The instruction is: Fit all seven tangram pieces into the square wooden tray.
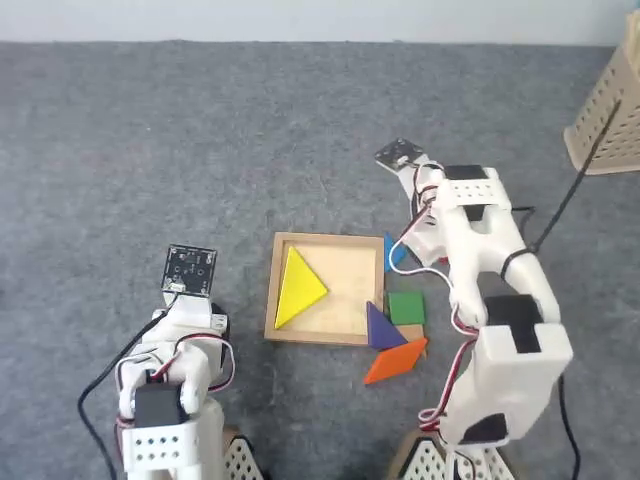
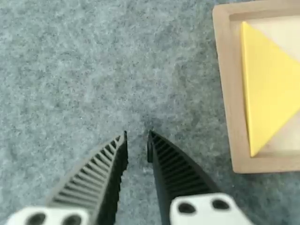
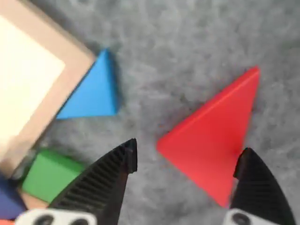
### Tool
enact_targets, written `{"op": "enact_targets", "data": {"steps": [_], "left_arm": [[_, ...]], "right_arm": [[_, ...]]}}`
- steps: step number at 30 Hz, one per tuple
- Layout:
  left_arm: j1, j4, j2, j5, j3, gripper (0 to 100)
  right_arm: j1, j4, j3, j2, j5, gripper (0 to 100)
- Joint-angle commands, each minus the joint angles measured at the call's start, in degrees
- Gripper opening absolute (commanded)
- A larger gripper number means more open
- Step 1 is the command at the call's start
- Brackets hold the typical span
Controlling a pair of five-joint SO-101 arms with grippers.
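The square wooden tray (image 1: 277,290) lies mid-table with a yellow triangle (image 1: 297,285) inside, against its left wall. Just off its right side lie a blue triangle (image 1: 393,252), a green square (image 1: 406,306), a purple triangle (image 1: 383,327), an orange parallelogram (image 1: 396,360) and a tan piece (image 1: 414,332). In the right wrist view my right gripper (image 3: 187,152) is open, low over a red triangle (image 3: 213,136), with the blue triangle (image 3: 93,91) and the tray rim (image 3: 70,70) beyond. My left gripper (image 2: 137,136) is slightly open above bare carpet, left of the tray (image 2: 227,93).
Grey carpet covers the table. A perforated beige object (image 1: 610,105) stands at the far right edge, and a black cable (image 1: 575,180) runs from it toward the right arm (image 1: 495,300). The left arm (image 1: 175,370) sits at the near left.
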Motion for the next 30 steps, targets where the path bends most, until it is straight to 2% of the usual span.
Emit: {"op": "enact_targets", "data": {"steps": [1, 9, 18, 21, 24, 30], "left_arm": [[0.1, 0.0, -1.2, 0.4, -0.5, 7], [0.1, 0.0, -1.2, 0.4, -0.5, 7], [0.1, 0.0, -1.2, 0.4, -0.5, 7], [0.1, 0.0, -1.2, 0.4, -0.5, 7], [0.1, 0.0, -1.2, 0.4, -0.5, 7], [0.1, 0.0, -1.2, 0.4, -0.5, 7]], "right_arm": [[2.2, -1.3, -0.9, -0.7, -0.4, 32.9], [3.0, -3.6, -0.8, 0.8, -0.7, 32.9], [2.1, -3.6, -5.6, 7.5, -5.6, 32.8], [2.2, -2.5, -7.1, 8.4, -5.8, 26.9], [2.1, -2.2, -7.9, 8.8, -9.1, 19.4], [2.2, -1.1, -8.1, 8.8, -10.9, 10.2]]}}
